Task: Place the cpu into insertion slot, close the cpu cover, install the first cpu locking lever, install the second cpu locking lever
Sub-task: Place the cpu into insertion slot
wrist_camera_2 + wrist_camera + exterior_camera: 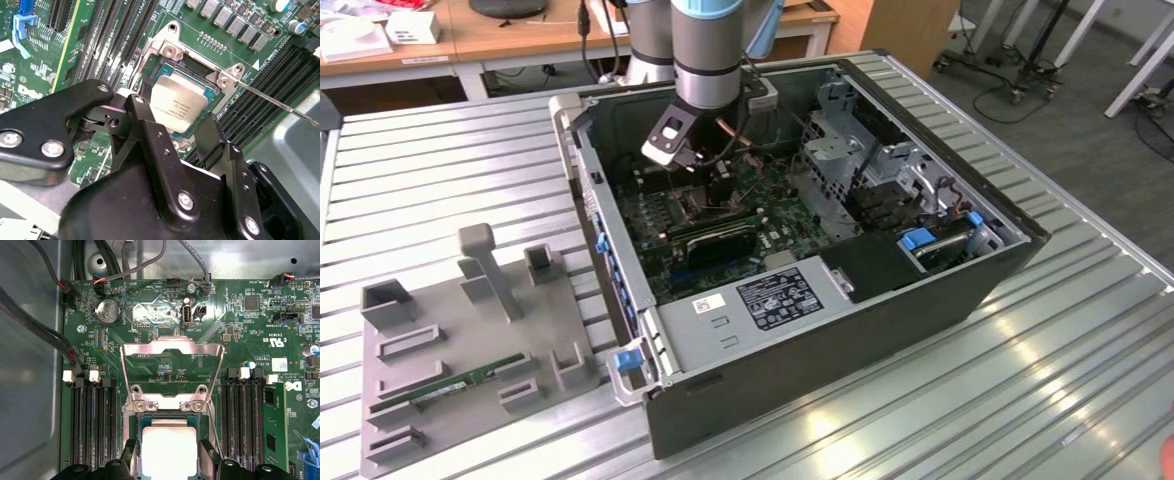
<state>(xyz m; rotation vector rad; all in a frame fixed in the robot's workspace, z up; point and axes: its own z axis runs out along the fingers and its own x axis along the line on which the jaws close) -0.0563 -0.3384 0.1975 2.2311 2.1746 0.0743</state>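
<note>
The cpu [177, 102] is a small square chip with a silver-grey top, and it lies in the insertion slot [162, 70] on the green motherboard; it is also in the first wrist view [167, 447]. My gripper [175, 127] hangs right over it, low inside the open computer case [720, 320], and its black body hides the chip's near edge. The cpu cover [172, 347] is a silvery frame swung up and back from the slot. A thin metal locking lever [280, 102] sticks out beside the slot. In the exterior view the gripper [707, 170] hangs from the arm.
Black memory slots [92, 425] flank the socket on both sides. Cables [35, 325] run along the case wall. A drive cage [854, 160] and a power supply [774, 300] fill the case's other parts. A grey fixture tray [467, 350] holds a green memory stick [454, 385].
</note>
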